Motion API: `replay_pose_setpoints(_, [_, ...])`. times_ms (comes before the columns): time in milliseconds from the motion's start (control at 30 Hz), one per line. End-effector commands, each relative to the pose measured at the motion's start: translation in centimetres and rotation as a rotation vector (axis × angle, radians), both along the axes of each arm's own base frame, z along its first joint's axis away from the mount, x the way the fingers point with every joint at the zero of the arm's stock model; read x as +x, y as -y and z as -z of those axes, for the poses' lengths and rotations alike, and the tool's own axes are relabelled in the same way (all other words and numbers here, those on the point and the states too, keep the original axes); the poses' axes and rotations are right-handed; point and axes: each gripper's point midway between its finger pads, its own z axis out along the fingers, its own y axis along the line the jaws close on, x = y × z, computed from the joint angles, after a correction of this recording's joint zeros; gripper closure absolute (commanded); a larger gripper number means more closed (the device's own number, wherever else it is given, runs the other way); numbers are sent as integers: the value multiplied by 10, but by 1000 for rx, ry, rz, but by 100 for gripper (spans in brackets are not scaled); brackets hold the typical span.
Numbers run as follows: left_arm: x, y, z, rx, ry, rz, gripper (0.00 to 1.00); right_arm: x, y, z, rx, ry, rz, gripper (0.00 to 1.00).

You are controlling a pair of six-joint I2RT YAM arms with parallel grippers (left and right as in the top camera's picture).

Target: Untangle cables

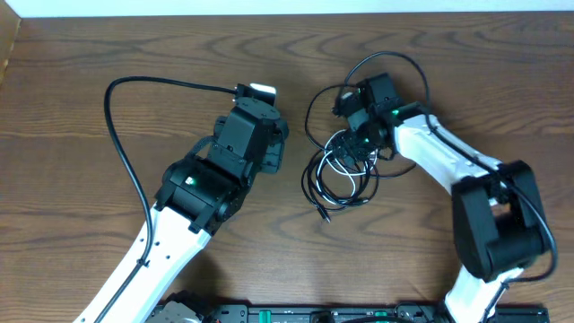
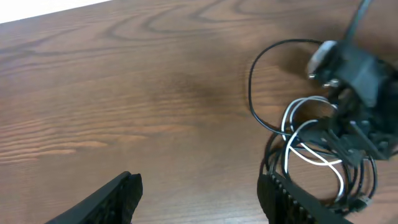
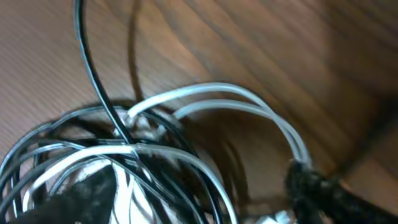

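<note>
One tangle of black and white cables (image 1: pixel 339 175) lies on the table (image 1: pixel 72 54) under the right gripper (image 1: pixel 352 142). The left wrist view shows the left gripper (image 2: pixel 199 202) spread and empty beside the tangle. The right wrist view shows the right fingers (image 3: pixel 317 186) apart, straddling the loops.

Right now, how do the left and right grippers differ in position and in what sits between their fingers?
The left gripper hangs over bare table, off to the side of the cables; the right gripper is down on the tangle itself. Nothing lies between the left gripper's fingers; black and white strands run between the right gripper's. Both have their jaws apart, neither visibly clamping anything.
</note>
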Motion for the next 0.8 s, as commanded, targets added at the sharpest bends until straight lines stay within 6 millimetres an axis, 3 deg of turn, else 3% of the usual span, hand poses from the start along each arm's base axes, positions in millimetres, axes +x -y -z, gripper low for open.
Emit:
replay_pose_setpoints(0, [0,2,-4,-24,1,2,36,-6,-28,8,84,3,-152,24])
replay_pose_setpoints(133, [0,2,-4,-25,1,2,36,-11,-38,21,78,-14,-175,43])
replay_pose_setpoints(200, [0,2,-4,-25,1,2,36,-15,-41,25,74,-25,-186,62])
replay_pose_setpoints(367, [0,2,-4,-25,1,2,35,-21,-48,25,72,-32,-204,80])
replay_pose_setpoints(400, [0,2,-4,-25,1,2,36,-21,-48,26,76,-43,-183,93])
replay_pose_setpoints(433, [0,2,-4,-25,1,2,36,-21,-48,25,81,-51,-163,99])
replay_pose_setpoints(533, [0,2,-4,-25,1,2,36,-19,-47,24,95,-76,-88,99])
replay_pose_setpoints(633, [0,2,-4,-25,1,2,35,-4,-44,0,91,-40,2,99])
replay_pose_setpoints(667, [0,2,-4,-25,1,2,36,11,-41,-32,78,17,34,99])
replay_pose_setpoints(733, [0,2,-4,-24,0,2,35,23,-38,-70,63,81,54,99])
replay_pose_setpoints(767, [0,2,-3,-23,-2,2,36,31,-35,-102,55,135,69,99])
